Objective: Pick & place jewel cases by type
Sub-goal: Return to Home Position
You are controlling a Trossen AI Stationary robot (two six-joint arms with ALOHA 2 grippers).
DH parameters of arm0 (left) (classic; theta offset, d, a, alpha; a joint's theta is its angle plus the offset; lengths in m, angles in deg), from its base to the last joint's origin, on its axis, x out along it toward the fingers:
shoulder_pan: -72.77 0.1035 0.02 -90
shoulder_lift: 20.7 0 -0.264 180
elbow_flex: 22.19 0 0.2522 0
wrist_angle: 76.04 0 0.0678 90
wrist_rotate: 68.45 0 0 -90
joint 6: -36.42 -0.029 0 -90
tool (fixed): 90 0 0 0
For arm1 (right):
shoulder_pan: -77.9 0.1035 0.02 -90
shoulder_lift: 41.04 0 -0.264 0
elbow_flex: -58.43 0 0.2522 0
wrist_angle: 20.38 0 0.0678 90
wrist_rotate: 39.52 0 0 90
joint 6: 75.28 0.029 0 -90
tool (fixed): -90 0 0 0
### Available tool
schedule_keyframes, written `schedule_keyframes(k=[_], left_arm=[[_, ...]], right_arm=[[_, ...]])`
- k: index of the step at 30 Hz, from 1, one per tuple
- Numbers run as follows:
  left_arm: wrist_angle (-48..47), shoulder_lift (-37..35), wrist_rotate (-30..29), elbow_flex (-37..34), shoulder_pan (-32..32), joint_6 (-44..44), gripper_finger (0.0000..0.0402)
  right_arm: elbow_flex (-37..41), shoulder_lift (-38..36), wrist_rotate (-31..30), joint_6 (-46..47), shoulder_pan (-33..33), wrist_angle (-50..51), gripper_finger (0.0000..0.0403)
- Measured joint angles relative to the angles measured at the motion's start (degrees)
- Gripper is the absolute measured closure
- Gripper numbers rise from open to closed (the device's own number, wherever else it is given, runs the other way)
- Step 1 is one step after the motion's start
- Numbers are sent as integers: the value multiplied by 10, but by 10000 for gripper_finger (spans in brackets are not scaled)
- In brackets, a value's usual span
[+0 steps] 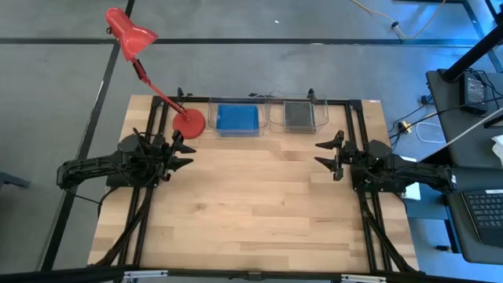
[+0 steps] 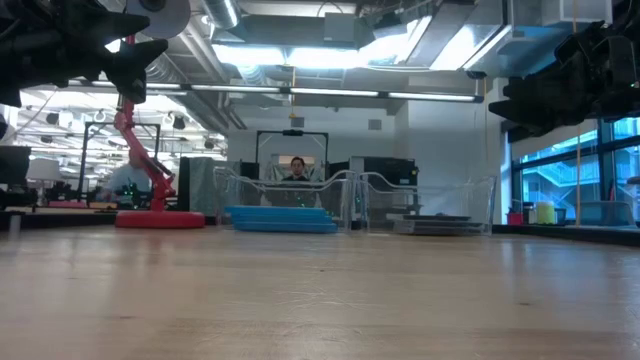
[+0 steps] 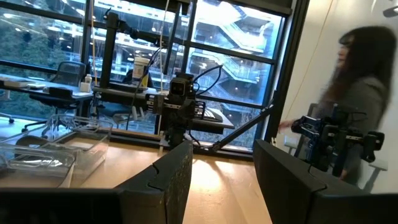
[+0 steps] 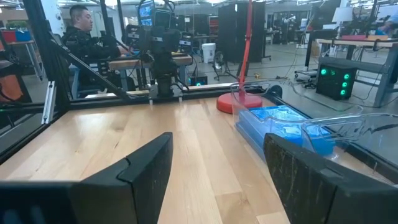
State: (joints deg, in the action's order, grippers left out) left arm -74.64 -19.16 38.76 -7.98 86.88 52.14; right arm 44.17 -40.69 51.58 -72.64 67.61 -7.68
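My left end effector (image 1: 186,155) and right end effector (image 1: 324,154) are both matt black. Under them the worktop (image 1: 251,212) is pale blond wood, banded in planks with fine grain. Just beside my left end effector is a bright red lamp (image 1: 132,38). The jewel cases nearer my left one are solid blue (image 1: 236,118), and those nearer my right are dark grey (image 1: 299,115). Their bins (image 1: 267,118) are clear and colourless.

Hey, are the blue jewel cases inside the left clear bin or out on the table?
Inside. The blue jewel cases lie within the left clear bin; none lies on the tabletop.
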Motion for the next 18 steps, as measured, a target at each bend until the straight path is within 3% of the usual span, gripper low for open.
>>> schedule_keyframes(k=[18], left_arm=[[0, 0, 0, 0, 0, 0, 235]], right_arm=[[0, 0, 0, 0, 30, 0, 148]])
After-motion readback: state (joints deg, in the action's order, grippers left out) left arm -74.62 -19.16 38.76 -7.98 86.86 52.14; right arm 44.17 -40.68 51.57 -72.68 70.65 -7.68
